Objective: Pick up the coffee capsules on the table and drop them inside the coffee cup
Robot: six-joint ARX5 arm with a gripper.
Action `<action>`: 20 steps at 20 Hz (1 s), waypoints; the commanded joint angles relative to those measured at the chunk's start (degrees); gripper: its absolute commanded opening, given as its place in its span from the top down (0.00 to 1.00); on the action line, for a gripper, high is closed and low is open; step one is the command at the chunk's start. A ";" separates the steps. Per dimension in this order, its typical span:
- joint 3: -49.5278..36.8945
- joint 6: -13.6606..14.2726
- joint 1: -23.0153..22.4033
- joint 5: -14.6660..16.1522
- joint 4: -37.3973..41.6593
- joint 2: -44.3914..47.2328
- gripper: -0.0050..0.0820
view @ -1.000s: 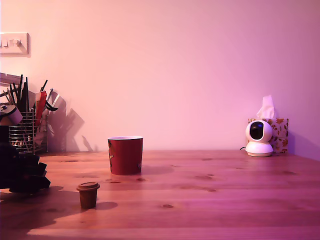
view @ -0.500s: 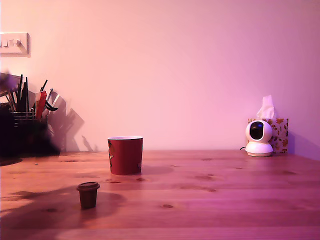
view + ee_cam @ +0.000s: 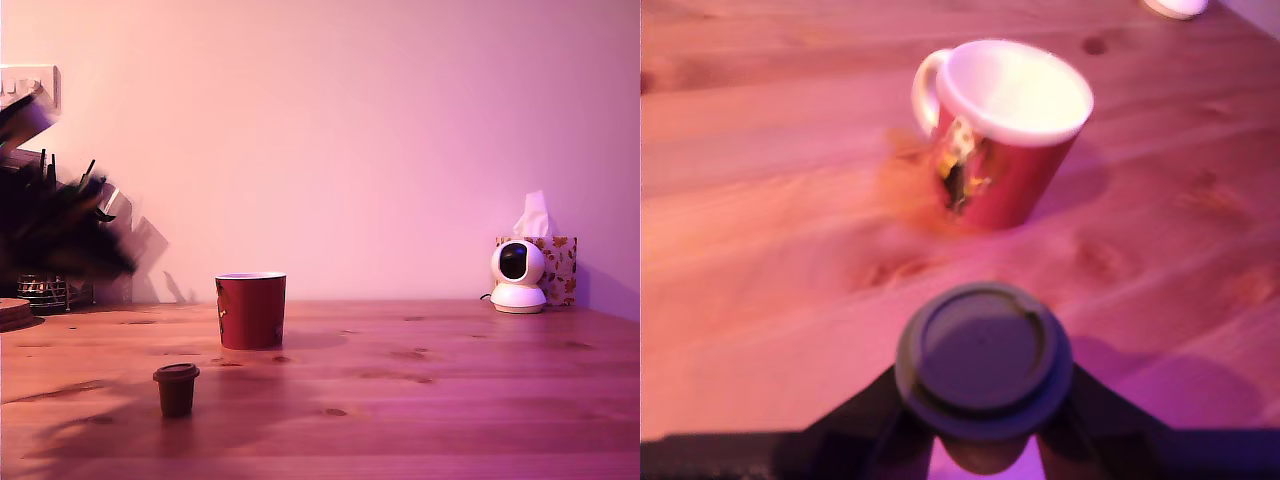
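Reddish-brown planks with dark knots make up the desk [image 3: 450, 400], and on my wrist feed the nearest thing is the near-black capsule [image 3: 983, 358]. I see it from above, its round rimmed top facing the camera. The dark fingers [image 3: 865, 415] are closed in on it from both sides and grip it below the rim, with only the capsule's width between them. Beyond it on that feed stands the red coffee cup [image 3: 1005, 130], upright, its pale inside showing nothing in it, a pale handle on one side and a printed mark on its wall. On the exterior view the brown capsule [image 3: 176, 388] stands upright on the desk towards the front. It is near the cup [image 3: 250, 310] but apart from it, slightly to the exterior view's left of it. The arm [image 3: 60, 225] is a dark blur raised above the desk at the exterior view's left edge, in front of a wire pen holder [image 3: 45, 290]. Far back on the exterior view's right, a small white camera [image 3: 518, 275] sits just in front of a patterned tissue box [image 3: 560, 268] by the plain wall [image 3: 350, 130], and a light switch [image 3: 30, 85] is mounted high on the left.
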 commanded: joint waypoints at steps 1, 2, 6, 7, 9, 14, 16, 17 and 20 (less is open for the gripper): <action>2.97 0.35 -1.20 0.24 -3.30 -0.74 0.74; 5.01 0.76 -1.77 0.11 -5.70 -0.74 0.74; 12.26 2.36 -3.96 -1.22 -12.81 -0.74 0.76; 13.64 2.93 -4.42 -1.57 -13.94 -0.74 0.76; 16.24 3.85 -5.18 -2.62 -15.87 -0.70 0.75; 20.94 5.25 -6.27 -2.97 -18.23 0.79 0.75; 22.88 5.27 -6.62 -2.97 -19.19 2.36 0.75; 24.06 5.29 -6.67 -2.97 -19.39 3.28 0.75; 28.81 5.79 -7.17 -2.97 -22.56 6.97 0.75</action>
